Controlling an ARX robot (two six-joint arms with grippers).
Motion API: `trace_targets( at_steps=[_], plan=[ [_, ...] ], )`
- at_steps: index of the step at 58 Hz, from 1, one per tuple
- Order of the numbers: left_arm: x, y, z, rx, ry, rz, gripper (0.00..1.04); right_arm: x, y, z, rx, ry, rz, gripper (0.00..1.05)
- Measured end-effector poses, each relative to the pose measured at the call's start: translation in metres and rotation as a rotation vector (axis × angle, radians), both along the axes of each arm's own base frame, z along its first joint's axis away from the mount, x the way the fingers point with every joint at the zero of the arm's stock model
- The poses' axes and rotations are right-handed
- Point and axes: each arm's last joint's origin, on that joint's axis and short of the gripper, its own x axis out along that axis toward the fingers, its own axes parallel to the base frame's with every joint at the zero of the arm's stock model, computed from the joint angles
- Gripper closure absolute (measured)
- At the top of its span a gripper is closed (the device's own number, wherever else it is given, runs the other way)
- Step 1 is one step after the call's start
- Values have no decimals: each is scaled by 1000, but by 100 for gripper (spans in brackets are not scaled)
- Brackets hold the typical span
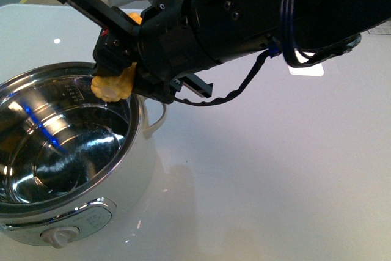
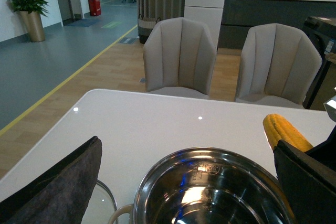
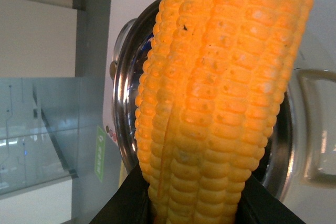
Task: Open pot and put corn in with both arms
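Over the pot's (image 1: 137, 169) rim, from the front view, we've got the right tool (image 1: 119, 59) clamped on the corn (image 1: 113, 87). One yellow end pokes out below the fingers, just above the steel edge and not yet inside. The lid's off and the bare bowl sits beneath the tool, with the white loop handle (image 1: 156, 120) just beside it. The right arm (image 1: 244, 16) blocks most of the corn's length in this shot.

Across to the left wrist view: the left tool (image 2: 186, 145) is spread wide and grabbing nothing, the open pot straight ahead between its fingers. Beyond the black finger on one side the corn rises clear of the rim, a height the front view hides. A thin curved edge (image 2: 105, 195) beside the padded finger might be the lid; we can't tell.

Now the right wrist view: corn fills the frame, black jaws pressing it from both sides, the pot's rim and handle behind. Only here do we see the kernel rows and the grip itself up close.

Handling, as we judge it: light and stiff, so it won't bend or crush under the jaws. But it's round and tapered, so it could roll or pivot. The knobbly rows should help the bite. The best hold is across the thick middle, jaws square to the rows.
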Motion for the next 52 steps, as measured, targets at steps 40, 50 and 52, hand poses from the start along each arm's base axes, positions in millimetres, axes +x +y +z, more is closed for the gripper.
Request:
trace_targets(
  at_steps=[40, 50, 52],
  plan=[
    [0, 0, 0, 0, 0, 0, 7, -18, 26, -22, -39, 76, 95, 56],
    [0, 0, 0, 0, 0, 0, 7, -19, 27, -24, -40, 79, 101, 34],
    [0, 0, 0, 0, 0, 0, 7, -19, 27, -24, -40, 80, 102, 29]
  ],
)
